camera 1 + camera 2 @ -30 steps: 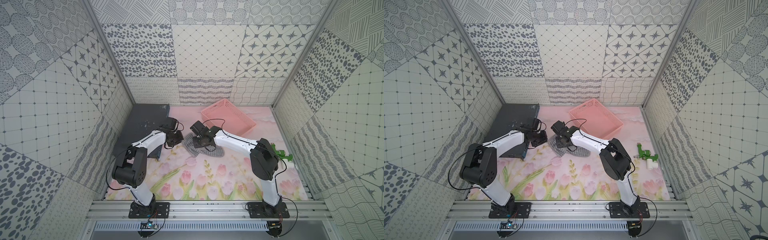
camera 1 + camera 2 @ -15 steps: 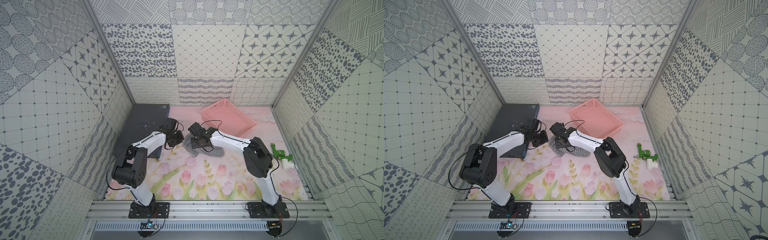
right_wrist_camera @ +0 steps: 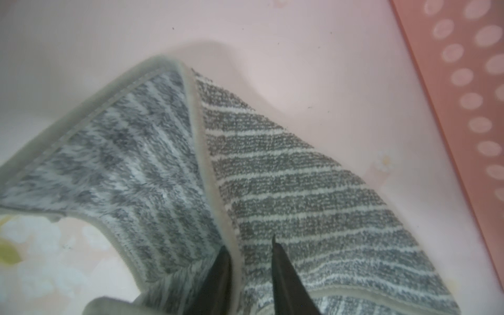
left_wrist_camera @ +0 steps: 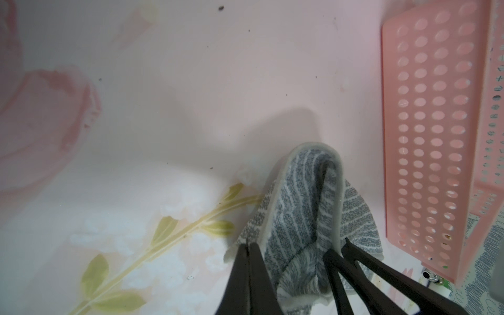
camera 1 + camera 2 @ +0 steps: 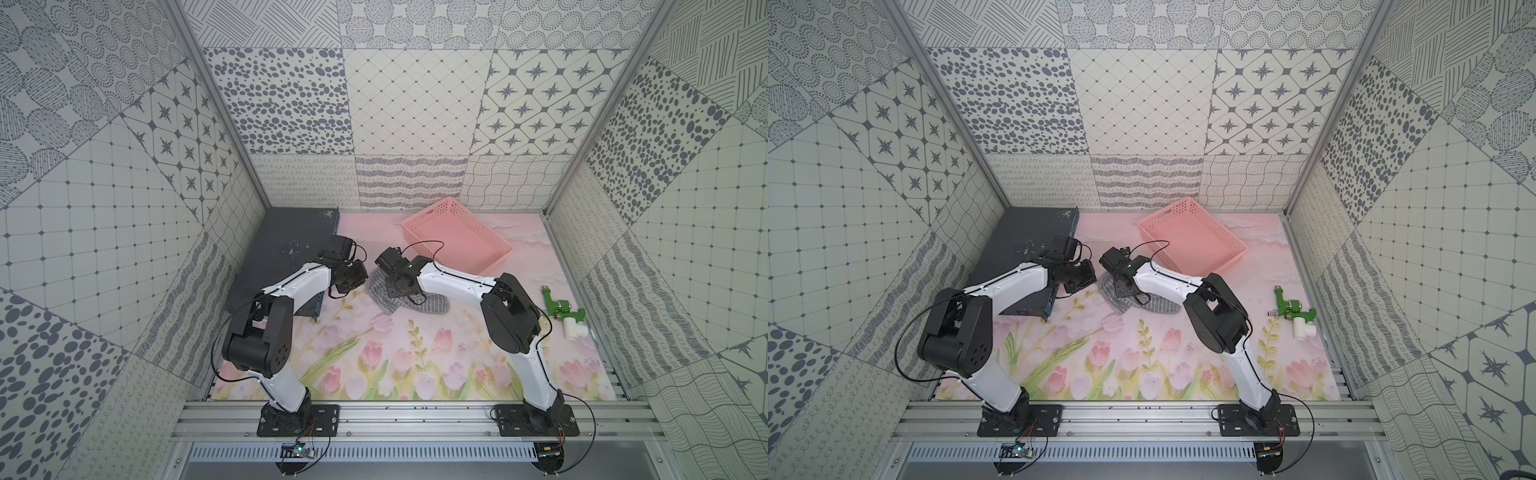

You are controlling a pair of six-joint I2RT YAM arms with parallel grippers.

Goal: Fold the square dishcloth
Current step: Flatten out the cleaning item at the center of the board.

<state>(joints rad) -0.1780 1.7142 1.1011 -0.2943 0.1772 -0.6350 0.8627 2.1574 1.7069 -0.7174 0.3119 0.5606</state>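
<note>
Right fingers (image 3: 285,275) narrower than before, perhaps astride dishcloth hem (image 3: 208,174)

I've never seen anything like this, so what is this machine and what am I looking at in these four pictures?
It is a robot: a left arm and a right arm, bolted to a rail beside a flowered mat. The two top views look down from overhead; the other two come from cameras on the wrists. On the mat lie a grey striped square dishcloth, a pink basket, a dark box and a green and white fitting. The left gripper is shut on the dishcloth, and the right gripper is closing on its hem.
</note>
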